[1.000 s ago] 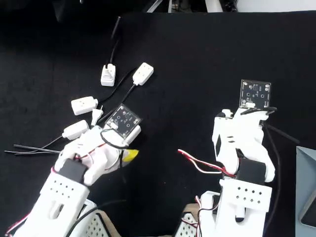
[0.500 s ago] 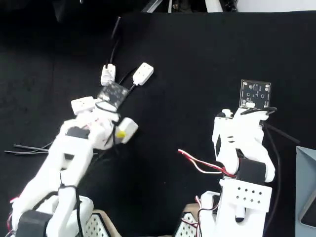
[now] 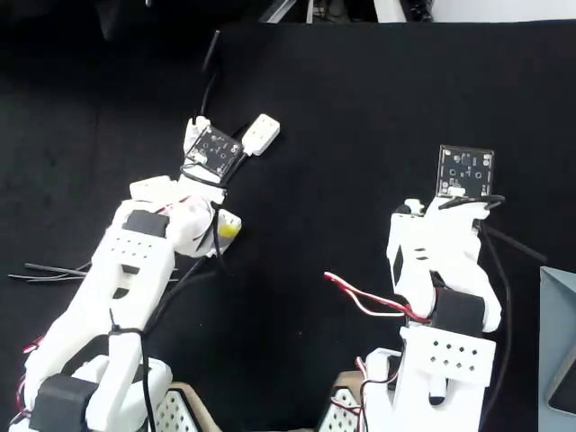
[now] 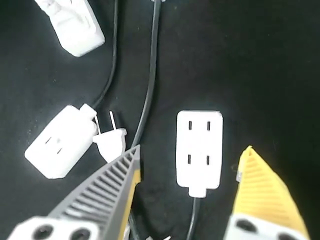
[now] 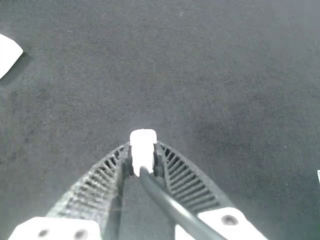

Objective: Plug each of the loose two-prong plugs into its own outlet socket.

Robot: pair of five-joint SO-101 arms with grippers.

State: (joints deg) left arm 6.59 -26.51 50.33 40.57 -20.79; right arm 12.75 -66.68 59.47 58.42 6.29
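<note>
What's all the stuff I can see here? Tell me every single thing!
Table: one, black, under everything.
Outlet sockets: five, white, far left part of the table.
Loose plug: one, white, two prongs, beside an outlet socket.
Held plug: one, white with black cord, in the right end effector.
Cables: several, black, between the sockets.
Grey thing: one, table's right edge.
Arms: two, white, side by side.
Left end effector: grey and yellow fingers, open above the sockets.
Right end effector: grey fingers, shut.

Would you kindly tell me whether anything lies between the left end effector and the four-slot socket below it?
Nothing visible does: the open left end effector hangs over the four-slot socket; a black cable runs beside it.
</note>
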